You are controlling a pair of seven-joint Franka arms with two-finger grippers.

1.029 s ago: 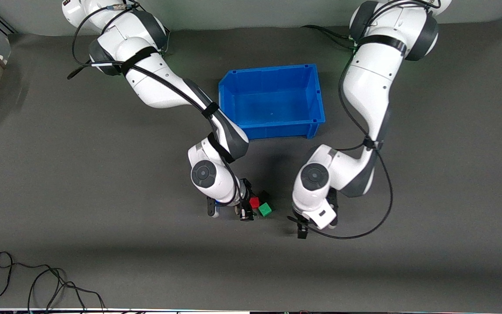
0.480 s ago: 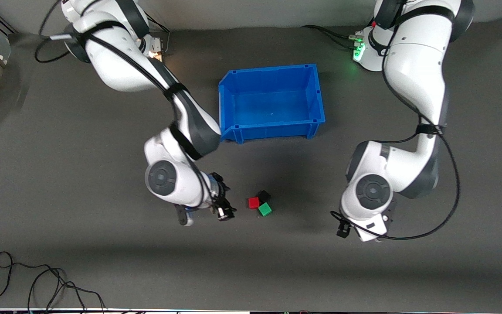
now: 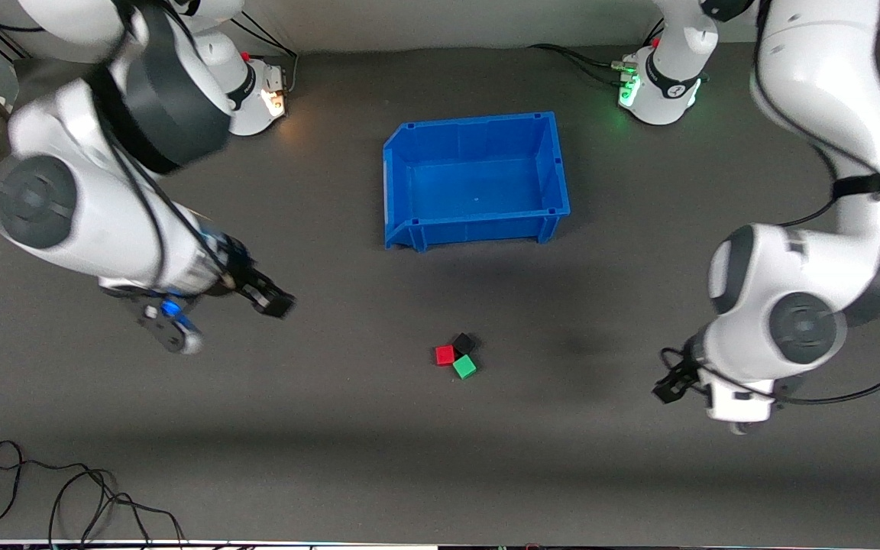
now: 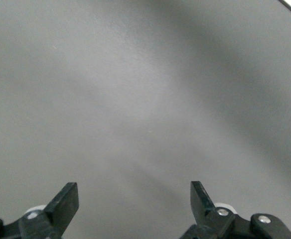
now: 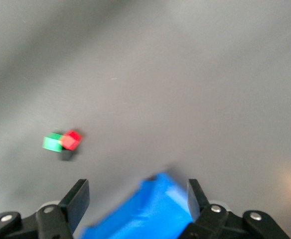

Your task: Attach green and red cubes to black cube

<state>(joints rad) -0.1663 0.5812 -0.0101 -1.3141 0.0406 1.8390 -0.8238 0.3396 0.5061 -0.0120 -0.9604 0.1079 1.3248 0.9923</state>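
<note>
- Black, red and green sit clustered on the dark grey table (image 3: 638,473): the black cube (image 3: 464,342) has the red cube (image 3: 445,355) touching at about its 8 o'clock and the green cube (image 3: 464,367) touching at its 6 o'clock — all three nearer the front camera than the blue bin (image 3: 402,164).
- The bin holds nothing visible.
- The left hand (image 4: 134,198) hangs over bare table toward the left arm's end, well apart from the cubes; its fingers stand wide and hold nothing.
- The right hand (image 5: 137,195) is up over the table toward the right arm's end, fingers also wide and empty; its wrist view catches the cluster and a corner of the bin.
- Judging by how the cubes lie, the attaching looks done — the step in hand seems to be clearing away.
- To do that well, each arm should lift before swinging outward, so no finger clips the cluster.
</note>
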